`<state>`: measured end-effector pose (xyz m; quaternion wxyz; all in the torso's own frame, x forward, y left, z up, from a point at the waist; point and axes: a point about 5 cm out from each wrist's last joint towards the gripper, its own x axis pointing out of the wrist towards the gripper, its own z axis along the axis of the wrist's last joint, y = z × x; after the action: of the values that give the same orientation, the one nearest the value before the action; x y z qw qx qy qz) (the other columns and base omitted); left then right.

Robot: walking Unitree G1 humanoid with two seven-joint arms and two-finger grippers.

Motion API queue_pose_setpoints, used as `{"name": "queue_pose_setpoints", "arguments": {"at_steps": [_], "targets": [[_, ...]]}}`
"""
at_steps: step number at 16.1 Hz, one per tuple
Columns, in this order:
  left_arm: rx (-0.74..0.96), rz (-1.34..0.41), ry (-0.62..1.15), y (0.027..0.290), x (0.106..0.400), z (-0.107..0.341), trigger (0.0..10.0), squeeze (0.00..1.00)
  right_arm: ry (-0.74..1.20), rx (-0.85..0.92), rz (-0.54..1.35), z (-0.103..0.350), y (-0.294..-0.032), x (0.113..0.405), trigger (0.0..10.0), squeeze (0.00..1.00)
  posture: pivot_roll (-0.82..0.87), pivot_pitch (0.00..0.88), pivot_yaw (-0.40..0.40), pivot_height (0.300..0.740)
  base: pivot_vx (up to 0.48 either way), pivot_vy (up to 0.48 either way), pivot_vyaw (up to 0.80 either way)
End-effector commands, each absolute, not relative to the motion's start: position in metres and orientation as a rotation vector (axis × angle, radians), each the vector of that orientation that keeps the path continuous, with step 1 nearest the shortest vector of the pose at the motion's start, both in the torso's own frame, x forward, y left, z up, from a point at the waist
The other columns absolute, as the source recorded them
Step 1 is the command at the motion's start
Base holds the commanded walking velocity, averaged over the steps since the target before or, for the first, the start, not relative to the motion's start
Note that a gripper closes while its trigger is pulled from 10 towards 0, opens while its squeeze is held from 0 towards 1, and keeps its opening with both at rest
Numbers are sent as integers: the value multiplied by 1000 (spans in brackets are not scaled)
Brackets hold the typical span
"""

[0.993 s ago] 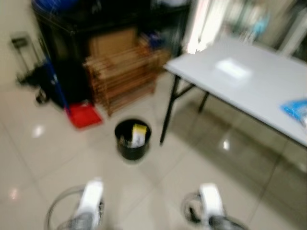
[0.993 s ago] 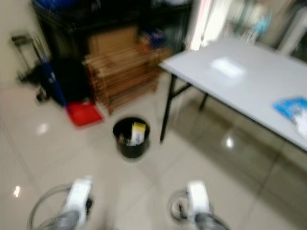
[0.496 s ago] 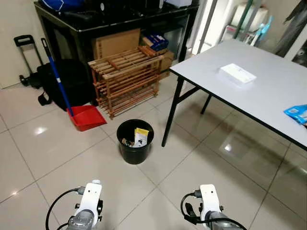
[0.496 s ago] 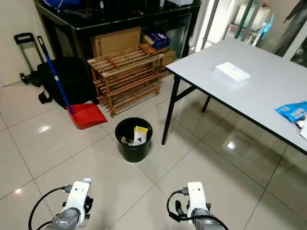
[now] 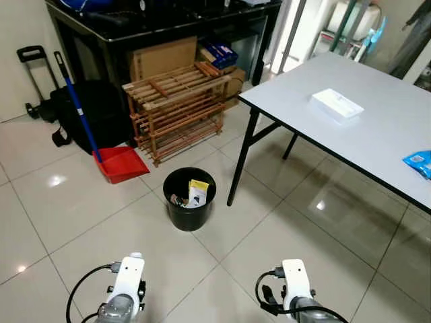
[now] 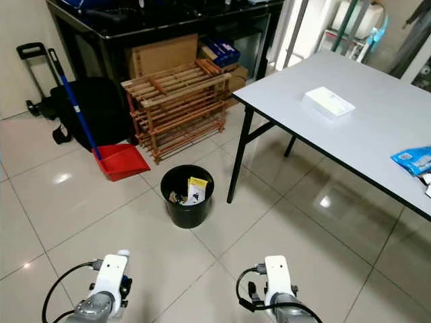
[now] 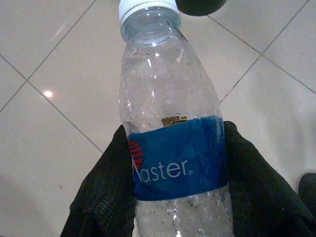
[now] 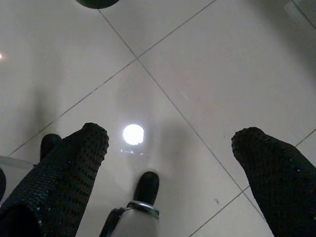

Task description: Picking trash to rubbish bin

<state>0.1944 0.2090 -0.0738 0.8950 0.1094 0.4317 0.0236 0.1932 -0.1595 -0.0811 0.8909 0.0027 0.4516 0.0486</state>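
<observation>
A black round rubbish bin (image 5: 189, 198) stands on the tiled floor ahead, holding a yellow and white carton and other scraps. In the left wrist view my left gripper (image 7: 175, 168) is shut on a clear plastic water bottle (image 7: 170, 143) with a blue label and a white cap. Its black fingers (image 7: 106, 187) press the label from both sides. My right gripper (image 8: 173, 153) is open over bare tiles with nothing between its fingers (image 8: 66, 168). Both wrists (image 5: 124, 289) hang low at the front, short of the bin.
A grey table (image 5: 363, 128) on black legs stands at the right, carrying a white box (image 5: 337, 104) and a blue packet (image 5: 419, 162). Behind the bin are a wooden rack (image 5: 178, 108), a red dustpan (image 5: 121, 163) with a blue broom, a black shelf and a trolley.
The head view has sharpened from blurred to steady and shifted slightly. The arms hang as before.
</observation>
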Motion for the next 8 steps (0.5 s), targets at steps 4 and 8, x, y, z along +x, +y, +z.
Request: {"name": "queue_pose_setpoints", "arguments": {"at_steps": [4,8], "targets": [[239,59,911,210,195,-74,10000,0,934,10,94,-81,-161,194,10000,0,30,49,-85,740,376,0,0],[248,69,924,211,193,-75,10000,0,935,11,95,-80,-161,194,10000,0,31,51,-86,740,480,0,0]]}}
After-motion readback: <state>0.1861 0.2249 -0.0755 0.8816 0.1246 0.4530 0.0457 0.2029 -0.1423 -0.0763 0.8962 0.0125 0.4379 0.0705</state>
